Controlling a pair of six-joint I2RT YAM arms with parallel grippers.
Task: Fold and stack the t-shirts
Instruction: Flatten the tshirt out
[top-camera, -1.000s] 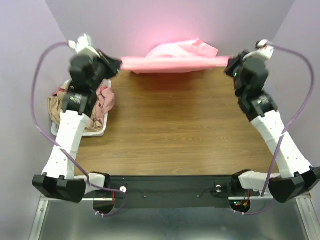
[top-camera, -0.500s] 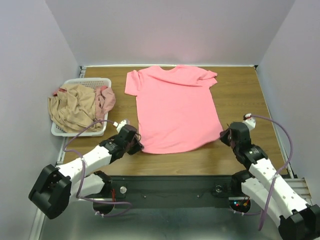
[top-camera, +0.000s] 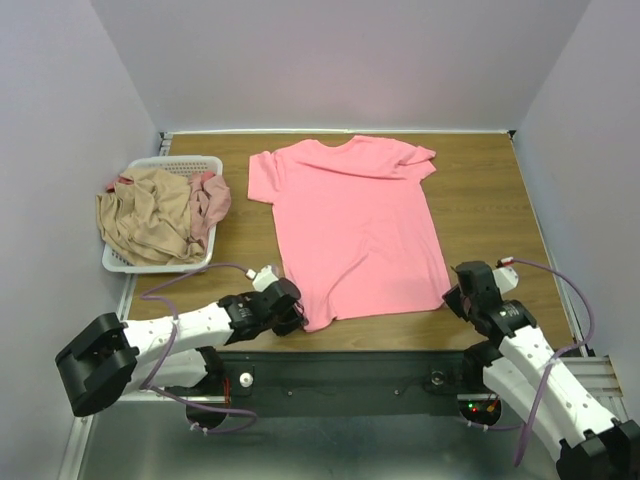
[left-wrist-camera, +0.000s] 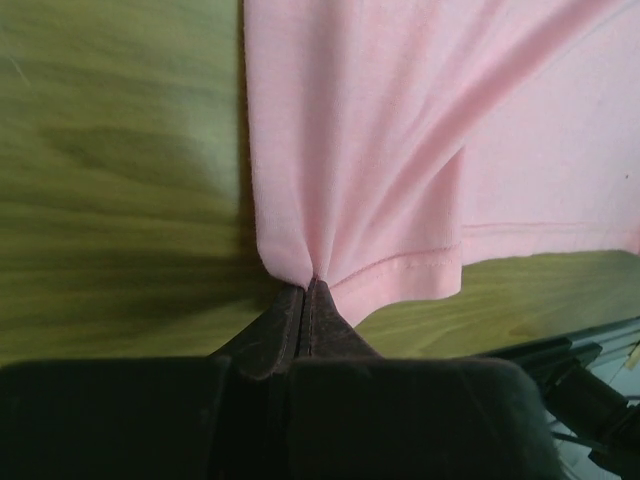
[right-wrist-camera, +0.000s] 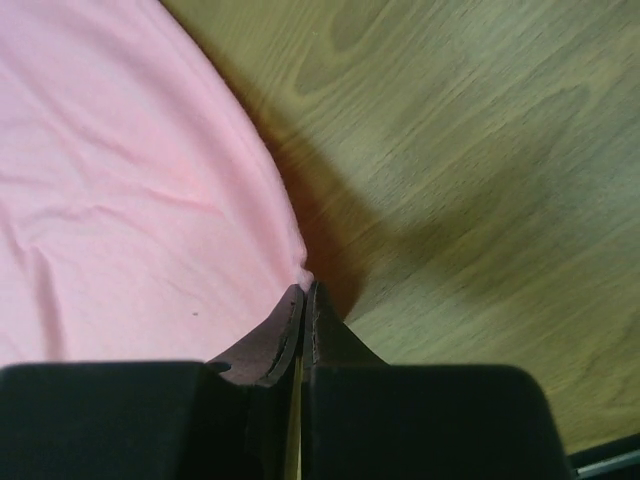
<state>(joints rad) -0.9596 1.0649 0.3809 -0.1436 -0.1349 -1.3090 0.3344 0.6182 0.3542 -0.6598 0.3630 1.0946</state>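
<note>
Now basket (top-camera: 185, 160) holds 2 tees (top-camera: 150, 215); L tool (left-wrist-camera: 310, 283), R tool (right-wrist-camera: 303, 288) clamped tight on salmon tee (top-camera: 355, 230).

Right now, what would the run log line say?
salmon shirt: flat on table | left hand: shut on its corner | right hand: shut on its corner | basket: other shirts

A plain salmon-pink t-shirt (top-camera: 350, 230), without print, lies on a brown wood-grain table (top-camera: 490, 200). At far left, a white slatted basket (top-camera: 182, 162) holds a tan-beige t-shirt (top-camera: 145, 215) and a dusty pink t-shirt (top-camera: 208, 200). The left arm (top-camera: 190, 325) and right arm (top-camera: 538, 365) are white with black joints. The walls (top-camera: 330, 60) are pale lavender.
</note>
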